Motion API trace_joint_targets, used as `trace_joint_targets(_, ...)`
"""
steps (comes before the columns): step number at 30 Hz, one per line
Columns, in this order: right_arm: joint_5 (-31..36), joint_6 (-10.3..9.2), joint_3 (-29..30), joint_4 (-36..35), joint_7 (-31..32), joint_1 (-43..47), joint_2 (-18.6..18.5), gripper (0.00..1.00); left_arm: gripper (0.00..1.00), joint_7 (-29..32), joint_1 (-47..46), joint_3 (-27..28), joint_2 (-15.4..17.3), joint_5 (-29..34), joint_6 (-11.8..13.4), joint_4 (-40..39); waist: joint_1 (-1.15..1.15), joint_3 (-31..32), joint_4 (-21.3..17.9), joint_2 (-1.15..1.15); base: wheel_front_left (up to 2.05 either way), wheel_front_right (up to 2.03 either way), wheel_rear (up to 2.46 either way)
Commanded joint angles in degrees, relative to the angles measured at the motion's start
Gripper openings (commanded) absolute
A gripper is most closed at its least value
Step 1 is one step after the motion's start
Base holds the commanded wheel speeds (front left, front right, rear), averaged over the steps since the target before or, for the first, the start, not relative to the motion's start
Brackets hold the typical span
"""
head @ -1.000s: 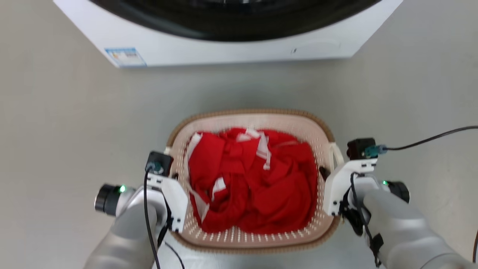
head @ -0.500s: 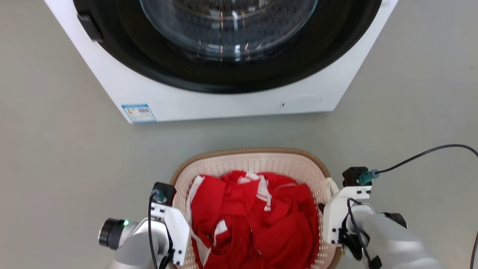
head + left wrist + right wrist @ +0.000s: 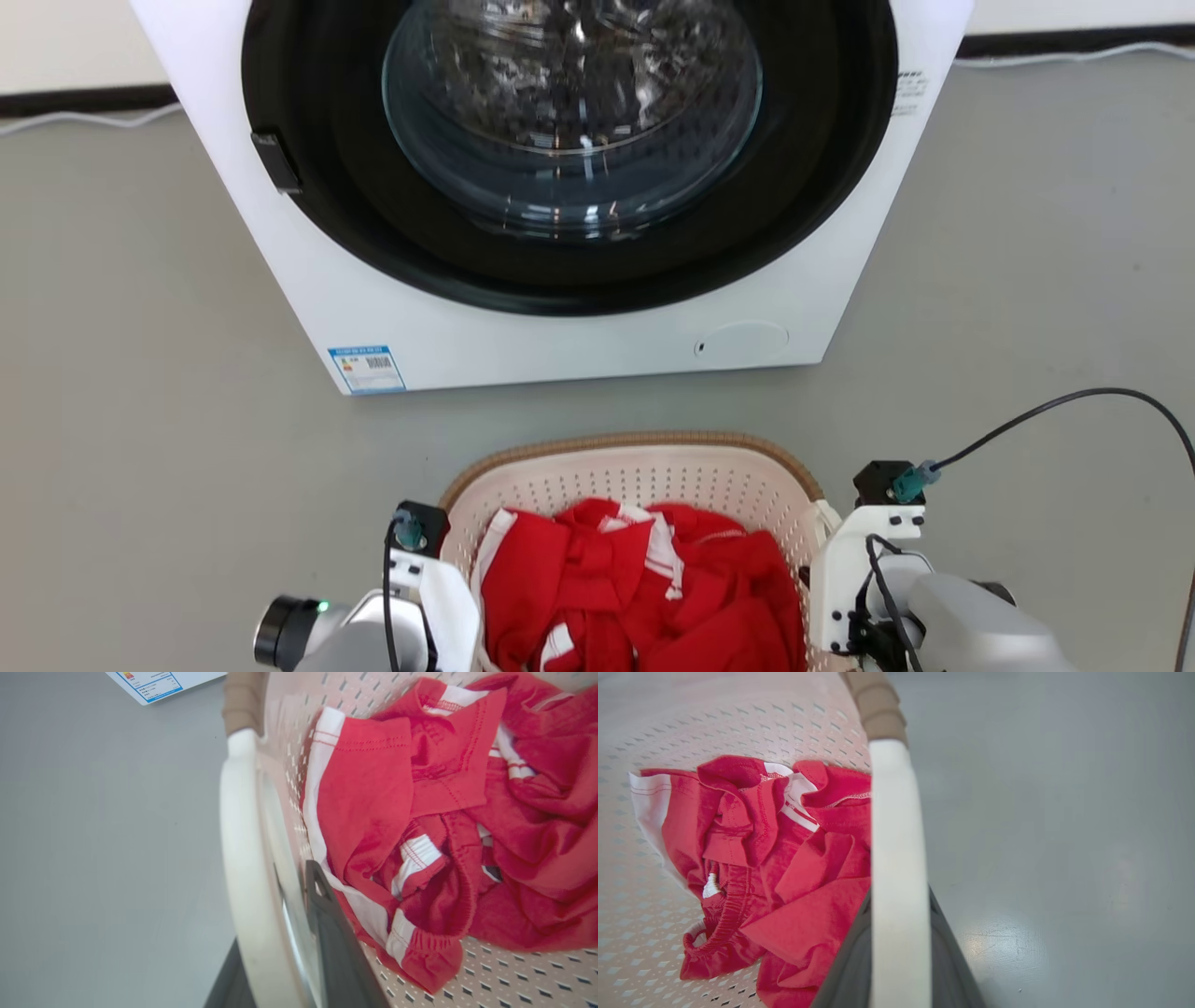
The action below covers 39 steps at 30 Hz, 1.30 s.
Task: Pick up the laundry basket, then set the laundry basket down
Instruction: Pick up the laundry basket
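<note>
The laundry basket (image 3: 644, 476) — left fingers (image 3: 331, 933) clamp one side handle (image 3: 243, 858), right fingers (image 3: 948, 961) the other.

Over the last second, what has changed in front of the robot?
Mostly the head camera moved: the whole view shifted, so the washing machine shows more of its door and the laundry basket sits lower in the picture. The left gripper and right gripper stay clamped on its white handles; the red clothes lie as before.
</note>
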State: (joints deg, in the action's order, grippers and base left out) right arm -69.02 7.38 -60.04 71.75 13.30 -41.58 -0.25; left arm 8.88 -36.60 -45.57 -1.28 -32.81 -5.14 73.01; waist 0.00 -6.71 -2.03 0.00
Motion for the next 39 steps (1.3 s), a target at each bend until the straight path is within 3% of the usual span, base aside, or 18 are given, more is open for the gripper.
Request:
trace_joint_targets(1, -0.3, 0.11, -0.4, 1.2, 0.1, 0.4, -2.6, 0.0, 0.0, 0.8, 0.7, 0.3, 4.3, 0.2, 0.4, 0.9, 0.0, 0.8, -0.2, 0.0, 0.0, 0.0, 0.0)
trace_joint_targets(18, -5.7, 0.11, -3.8, 1.6, 3.0, 3.1, -2.6, 0.0, 0.0, 5.2, 4.0, -1.4, 4.2, -1.0, 0.4, 0.9, 0.0, 5.6, 0.0, 0.0, 0.0, 0.0, 0.0)
trace_joint_targets(39, -10.3, 0.11, -8.5, 1.8, 2.4, 3.2, -2.6, 0.0, 0.0, 5.1, 5.0, -2.9, 4.2, -2.6, 0.5, 0.8, 0.0, 6.2, -0.1, 0.0, 0.0, 0.0, 0.0)
